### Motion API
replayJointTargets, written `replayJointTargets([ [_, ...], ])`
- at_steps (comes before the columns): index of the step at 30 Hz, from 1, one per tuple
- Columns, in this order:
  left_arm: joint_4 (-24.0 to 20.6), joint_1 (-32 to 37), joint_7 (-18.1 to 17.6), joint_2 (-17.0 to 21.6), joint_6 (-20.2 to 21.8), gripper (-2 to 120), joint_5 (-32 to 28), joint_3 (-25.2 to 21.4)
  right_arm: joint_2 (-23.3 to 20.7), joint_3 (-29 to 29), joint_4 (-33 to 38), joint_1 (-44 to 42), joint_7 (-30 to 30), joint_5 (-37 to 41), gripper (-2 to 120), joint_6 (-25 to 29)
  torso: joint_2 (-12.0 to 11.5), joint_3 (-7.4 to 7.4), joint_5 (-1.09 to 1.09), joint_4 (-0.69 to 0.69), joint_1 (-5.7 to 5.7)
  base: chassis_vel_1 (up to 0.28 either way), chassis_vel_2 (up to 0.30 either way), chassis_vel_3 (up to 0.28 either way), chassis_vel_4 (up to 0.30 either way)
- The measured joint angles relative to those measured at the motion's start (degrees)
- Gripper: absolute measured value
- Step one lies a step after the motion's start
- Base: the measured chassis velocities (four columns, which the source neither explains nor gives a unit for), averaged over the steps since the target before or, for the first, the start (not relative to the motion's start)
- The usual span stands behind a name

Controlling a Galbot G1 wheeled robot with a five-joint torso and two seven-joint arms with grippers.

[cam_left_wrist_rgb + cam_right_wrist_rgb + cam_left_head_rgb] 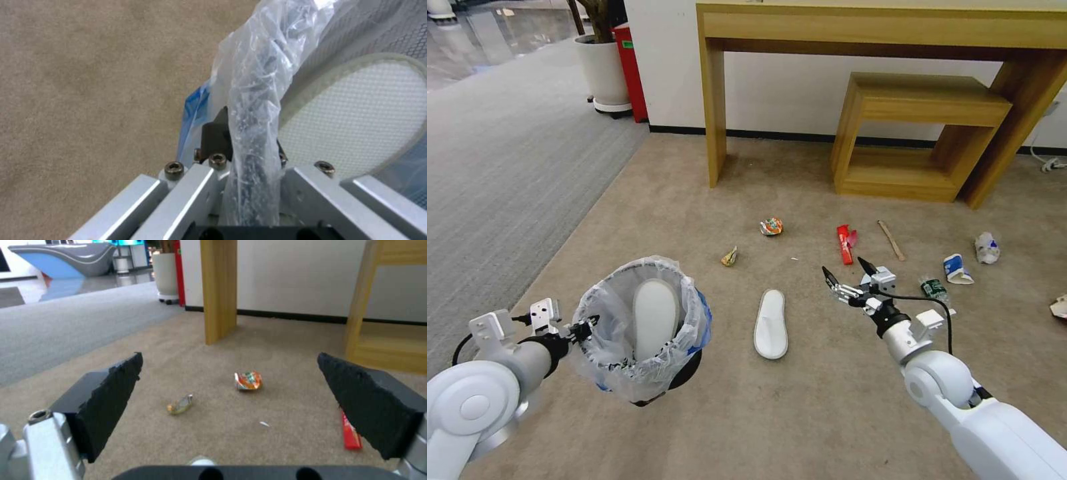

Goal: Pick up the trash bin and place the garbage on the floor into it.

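My left hand (582,329) pinches only the trash bin (642,330) rim through slippery bag, so it may slip; my right hand (848,275), wide open and empty, hovers beside the slipper (771,324).

Beige, short-pile floor (800,413), bordered on the left by grey striped carpet (507,167). Translucent white bag with blue patches around a black bin (644,327), one white slipper (655,313) inside and another white slipper (771,325) on the floor to its right. Farther off, orange-and-white can (772,227), yellowish scrap (730,257), red wrapper (846,243), light wooden stick (891,240), blue-and-white cup (958,269), green-labelled bottle (934,289); black-padded fingers on the right gripper (846,270).
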Motion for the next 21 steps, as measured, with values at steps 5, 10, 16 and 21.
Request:
replayJointTargets([
  [5,0.16,-0.06,0.01,0.27,0.01,1,0.0,0.15,0.3,0.13,-0.15,-0.22,0.24,-0.67,100,-0.17,0.0,0.0,0.0,0.01,0.0,0.0,0.0,0.0,0.0],
  [10,0.13,0.16,0.04,0.26,0.03,1,0.03,0.2,0.55,0.61,-0.09,-1.22,0.21,-1.72,99,-0.51,0.0,0.0,0.0,0.01,0.0,0.0,0.0,0.0,0.0],
  [16,-0.24,0.19,0.1,0.26,0.04,1,0.11,0.38,0.74,1.11,0.3,-2.17,0.4,-2.07,96,-0.88,0.0,0.0,0.0,0.01,0.0,0.0,0.0,0.0,0.0],
  [21,-0.77,0.36,0.13,0.09,0.04,1,0.21,0.46,0.83,1.52,0.76,-2.63,0.87,-2.39,89,-1.54,0.0,0.0,0.0,0.01,0.0,0.0,0.0,0.0,0.0],
])
